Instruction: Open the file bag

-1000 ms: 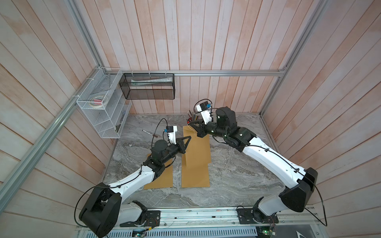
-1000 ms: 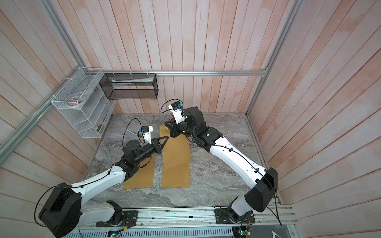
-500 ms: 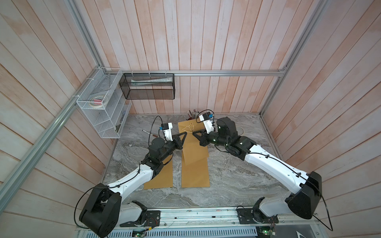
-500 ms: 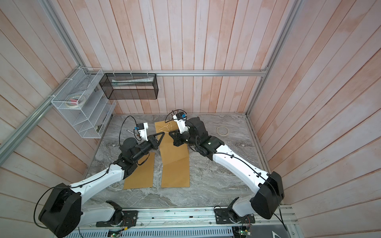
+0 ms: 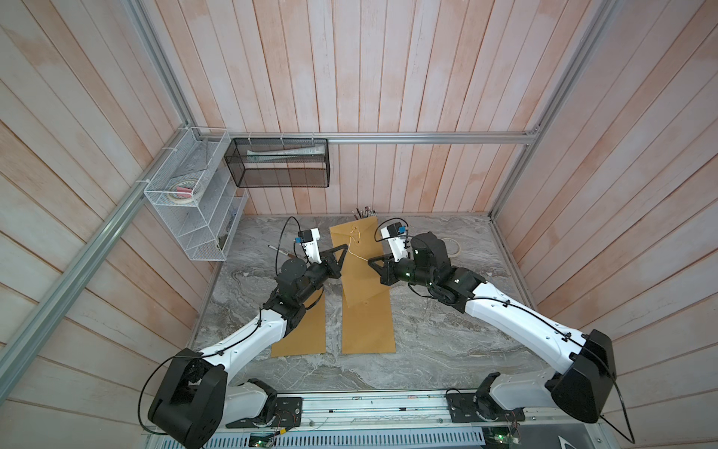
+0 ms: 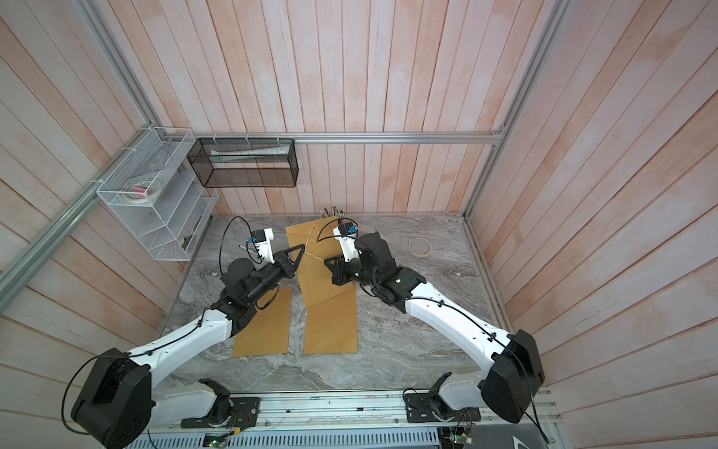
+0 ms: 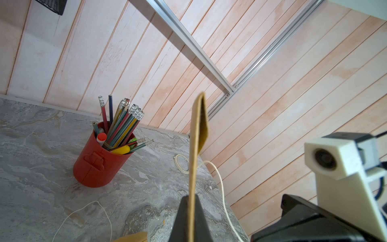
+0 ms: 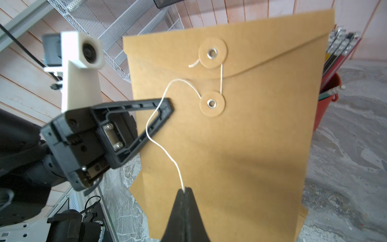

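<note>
Over the table (image 5: 427, 330), left pincer (image 7: 191, 201) tight on file bag (image 8: 251, 146), right pincer (image 8: 184, 191) tight on string (image 8: 165, 153).

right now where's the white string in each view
Top view: string crosses the raised file bag, near centre.
Top view: string on the bag, left of centre.
Left wrist: curving beside the bag's edge.
Right wrist: from the lower button to the right gripper.
Shared landmark: the file bag.

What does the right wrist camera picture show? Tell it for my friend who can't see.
A brown file bag is held up, flap closed, while the right gripper, shut, pinches the white string leading to its round buttons. The left gripper clamps the bag's edge, and a red pencil pot peeks out behind.
</note>
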Action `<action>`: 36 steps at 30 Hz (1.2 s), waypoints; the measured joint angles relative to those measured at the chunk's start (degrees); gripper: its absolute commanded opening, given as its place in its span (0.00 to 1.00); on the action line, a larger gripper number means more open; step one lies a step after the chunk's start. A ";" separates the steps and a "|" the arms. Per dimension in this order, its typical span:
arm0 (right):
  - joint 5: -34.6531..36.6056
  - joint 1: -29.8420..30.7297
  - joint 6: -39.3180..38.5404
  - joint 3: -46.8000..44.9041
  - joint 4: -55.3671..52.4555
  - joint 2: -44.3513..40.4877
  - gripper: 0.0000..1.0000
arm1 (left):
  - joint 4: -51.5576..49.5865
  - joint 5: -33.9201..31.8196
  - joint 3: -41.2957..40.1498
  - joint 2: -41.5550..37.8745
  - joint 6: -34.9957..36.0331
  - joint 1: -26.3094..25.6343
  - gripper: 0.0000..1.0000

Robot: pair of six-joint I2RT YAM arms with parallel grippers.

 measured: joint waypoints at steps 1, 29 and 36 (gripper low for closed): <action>0.04 0.00 0.13 -0.61 0.00 -0.02 0.00 | 0.00 0.00 0.00 -0.22 0.00 0.09 0.00; 2.38 -0.39 2.25 -6.27 0.00 -0.81 0.00 | 1.53 -3.02 -0.87 -4.57 -0.63 1.16 0.00; 2.56 -2.14 2.27 -7.48 -0.09 -1.62 0.00 | 1.75 -3.28 -1.95 -5.16 -0.92 1.60 0.00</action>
